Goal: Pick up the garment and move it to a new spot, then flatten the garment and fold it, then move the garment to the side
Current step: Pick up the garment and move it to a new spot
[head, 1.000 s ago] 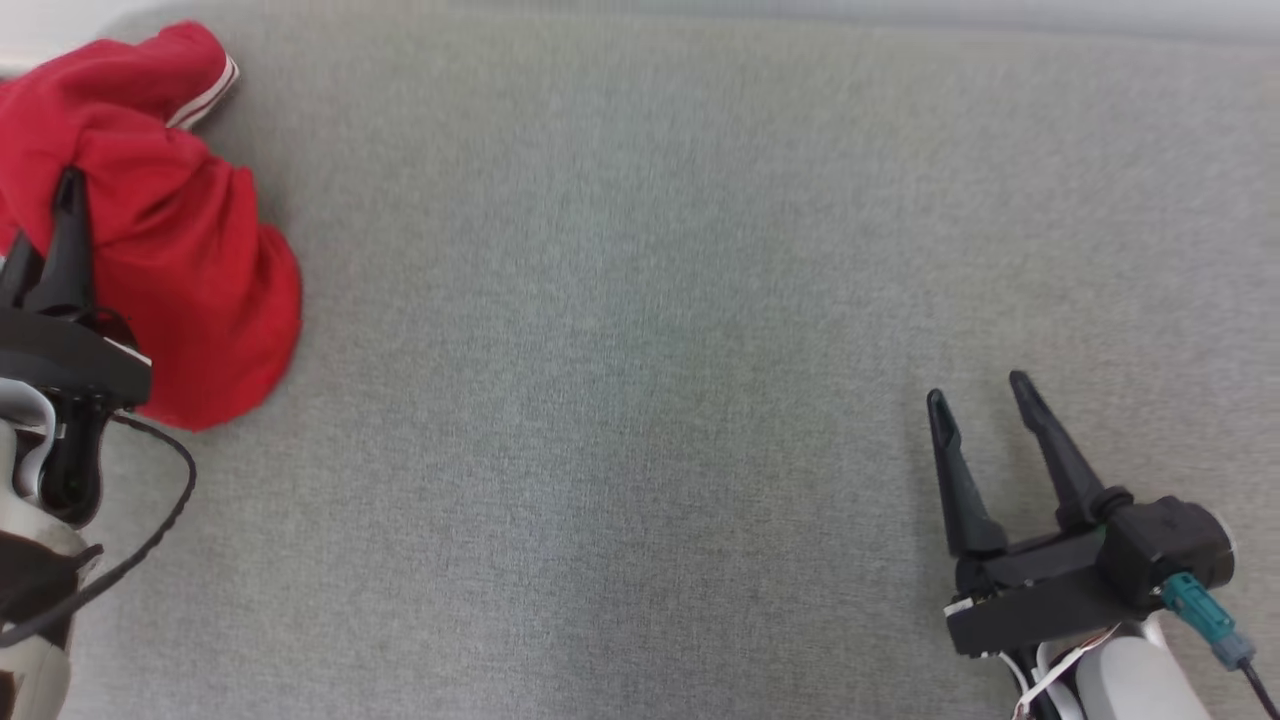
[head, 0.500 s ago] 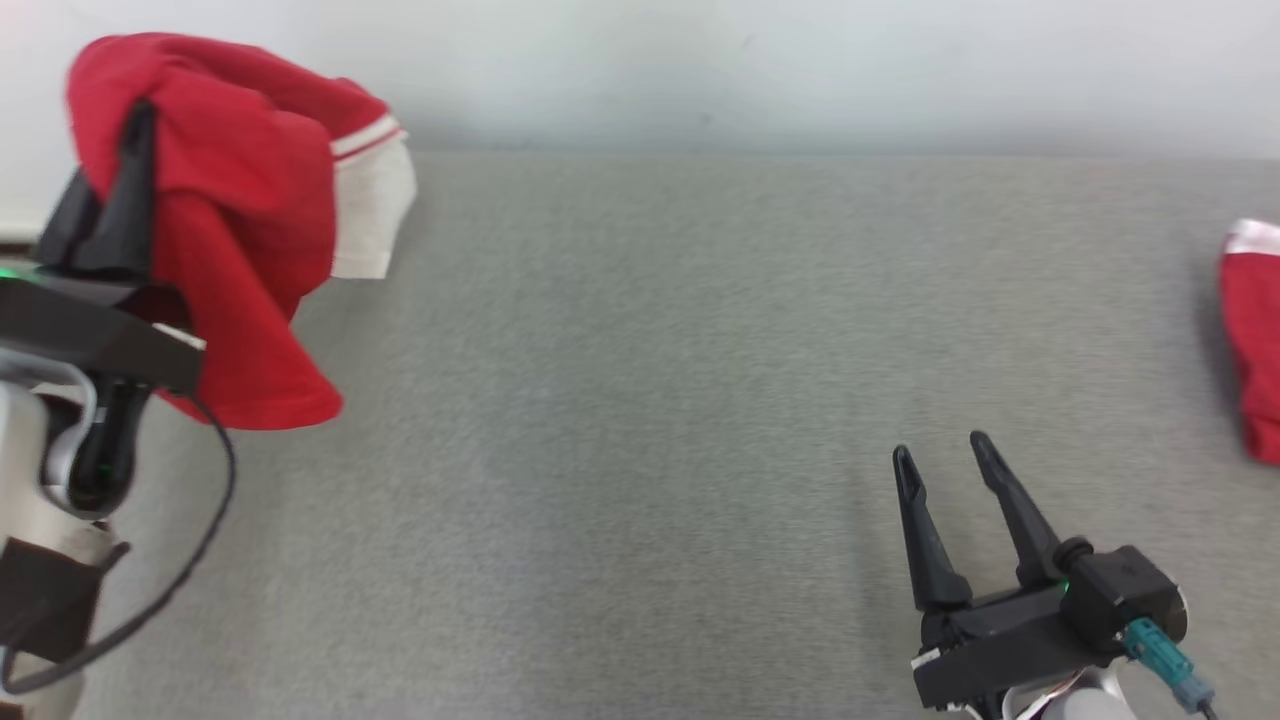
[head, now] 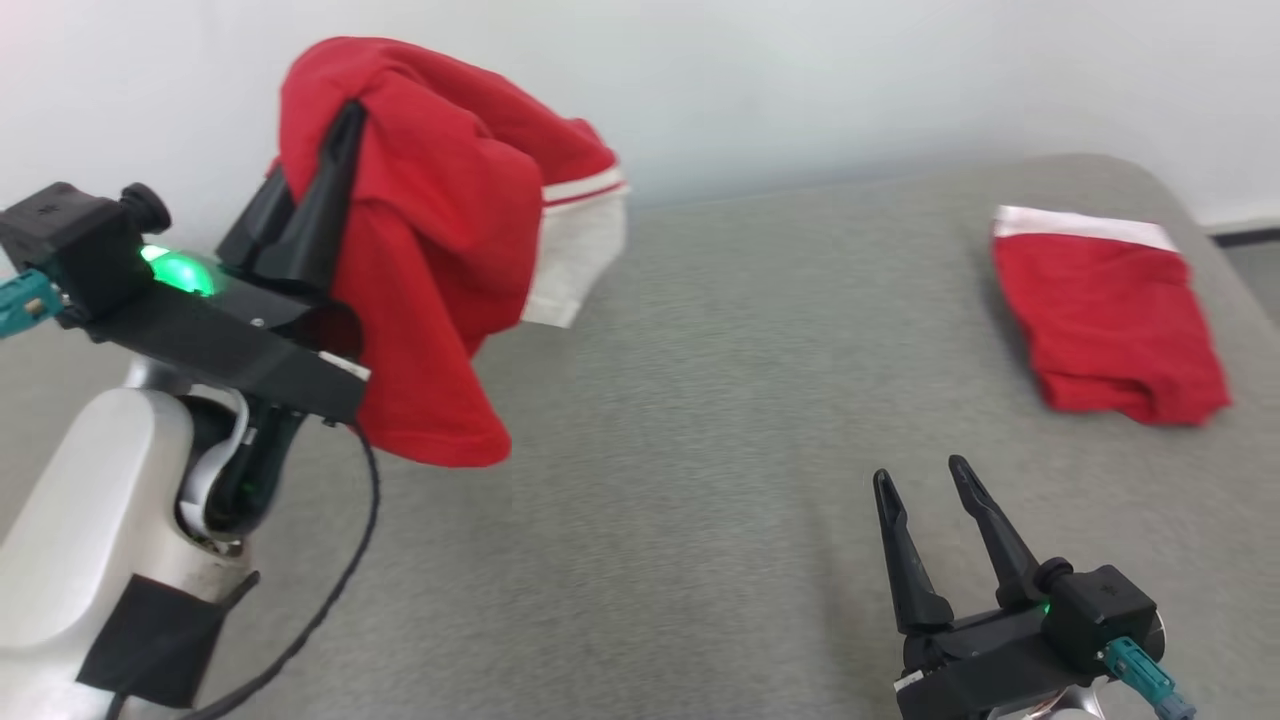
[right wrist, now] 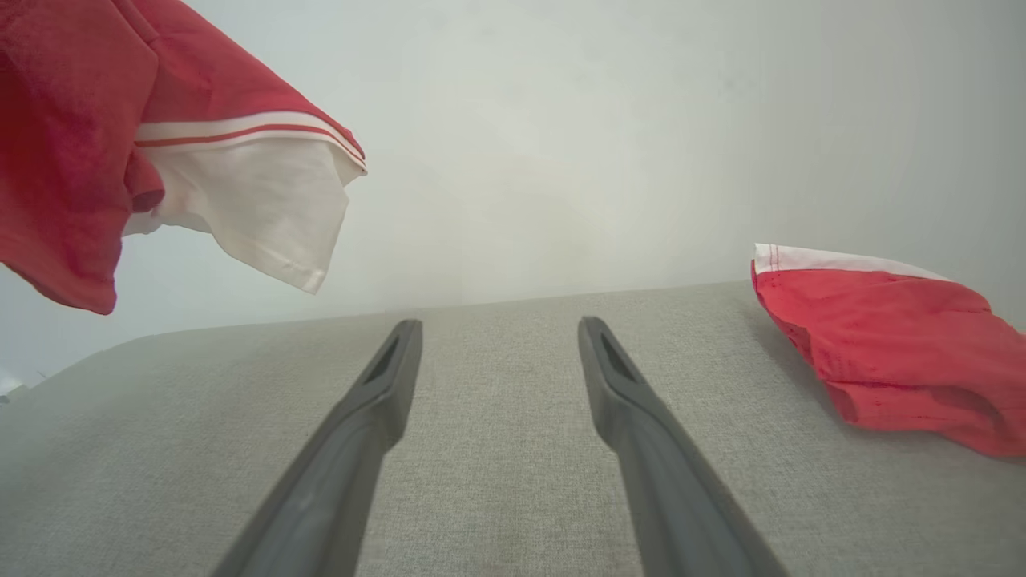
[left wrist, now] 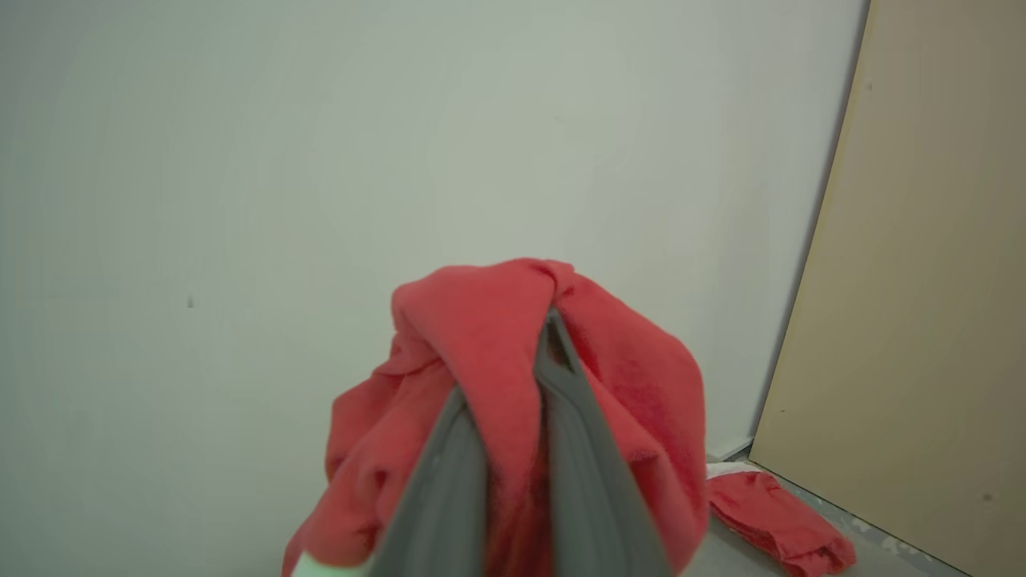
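Left tool (head: 350,112) clamped on red garment (head: 440,230) aloft; right tool (head: 918,470) spread apart above grey surface (head: 700,450)

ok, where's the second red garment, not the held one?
Head view, far right: the second red garment lies on the grey surface, beyond the open right gripper.

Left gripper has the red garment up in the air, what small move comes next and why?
Probably swing the left gripper toward the middle and lower the red garment onto the grey surface: it hangs bunched above the surface's left end, the folded garment lies far right, and the right gripper is open.
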